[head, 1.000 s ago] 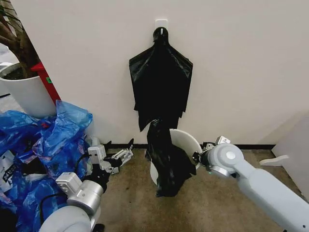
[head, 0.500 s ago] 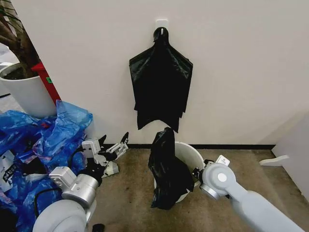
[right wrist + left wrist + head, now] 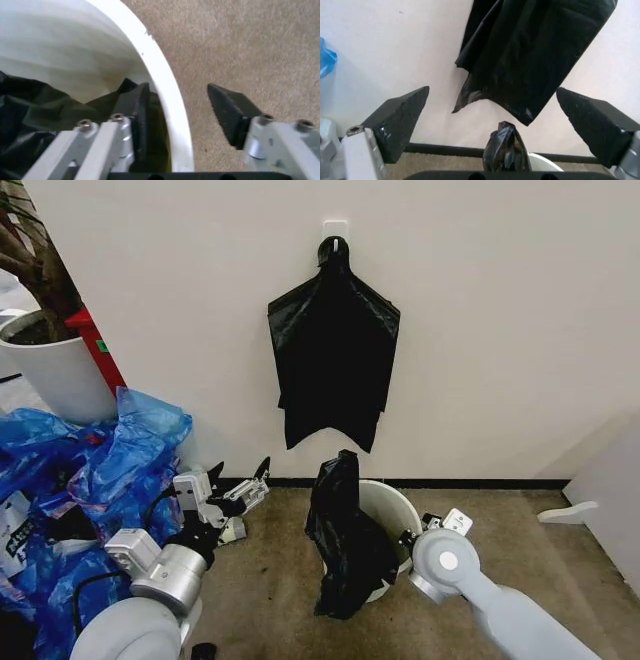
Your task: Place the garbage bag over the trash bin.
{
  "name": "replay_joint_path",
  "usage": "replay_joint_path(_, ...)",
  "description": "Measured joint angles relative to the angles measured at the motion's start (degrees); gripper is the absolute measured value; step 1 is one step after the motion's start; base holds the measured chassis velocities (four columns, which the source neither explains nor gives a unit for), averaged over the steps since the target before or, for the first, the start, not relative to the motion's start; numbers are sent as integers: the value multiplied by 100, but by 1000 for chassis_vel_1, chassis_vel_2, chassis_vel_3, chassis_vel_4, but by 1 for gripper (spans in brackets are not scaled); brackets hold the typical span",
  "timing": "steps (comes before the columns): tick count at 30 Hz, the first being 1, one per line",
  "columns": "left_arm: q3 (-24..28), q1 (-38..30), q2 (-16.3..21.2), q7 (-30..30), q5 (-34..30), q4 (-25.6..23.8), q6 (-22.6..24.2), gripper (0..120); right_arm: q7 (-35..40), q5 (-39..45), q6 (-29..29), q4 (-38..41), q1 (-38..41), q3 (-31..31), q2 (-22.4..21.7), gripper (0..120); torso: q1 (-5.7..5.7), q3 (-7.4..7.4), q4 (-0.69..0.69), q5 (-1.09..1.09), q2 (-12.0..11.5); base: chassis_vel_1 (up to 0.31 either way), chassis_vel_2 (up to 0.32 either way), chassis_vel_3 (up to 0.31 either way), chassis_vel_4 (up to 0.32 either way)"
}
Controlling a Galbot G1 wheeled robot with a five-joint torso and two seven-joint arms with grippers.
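Fingers of the right gripper (image 3: pixel 175 108) straddle the round cream-white plastic bin's rim (image 3: pixel 165 86), spread, gripping nothing yet, with the glossy black film bag (image 3: pixel 345 540) draped bottom centre; left gripper (image 3: pixel 238 495) gapes idle.

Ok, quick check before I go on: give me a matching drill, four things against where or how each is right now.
1 garbage bag
2 trash bin
3 left gripper
4 right gripper

a open, straddling the bin's rim
b open in the air, apart from the bag
c draped over the rim, part inside
d on the carpet by the wall

1-c, 2-d, 3-b, 4-a
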Motion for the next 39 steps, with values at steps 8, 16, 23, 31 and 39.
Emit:
replay_joint_path(8, -3, 12, -37, 4, 11, -2, -23, 100, 11, 42, -292, 549, -12, 325, -443, 72, 0, 0, 0, 0, 0, 0, 0, 0, 0)
replay_joint_path(16, -460, 109, 23, 561, 140, 389, 111, 100, -1494, -929, -1289, 1914, -473, 842, -934, 97, 0, -1, -2, -2, 1, 0, 0, 0, 0)
replay_joint_path(23, -1159, -108, 107, 1205, 15, 1133, 205, 100, -2602, -1475, -1799, 1640, -354, 626, -439, 100, 0, 0, 0, -2, 0, 0, 0, 0, 0)
replay_joint_path(31, -1554, -28, 243, 1245, -227, 1131, 273, 100, -2496, -1705, -1780, 699, 51, -12, 386, 100, 0, 1, 1, -2, 0, 0, 0, 0, 0)
replay_joint_path(39, -1601, 23, 225, 1207, -272, 1050, 270, 100, -2453, -2011, -1705, 417, 50, -430, 650, 100, 0, 0, 0, -2, 0, 0, 0, 0, 0)
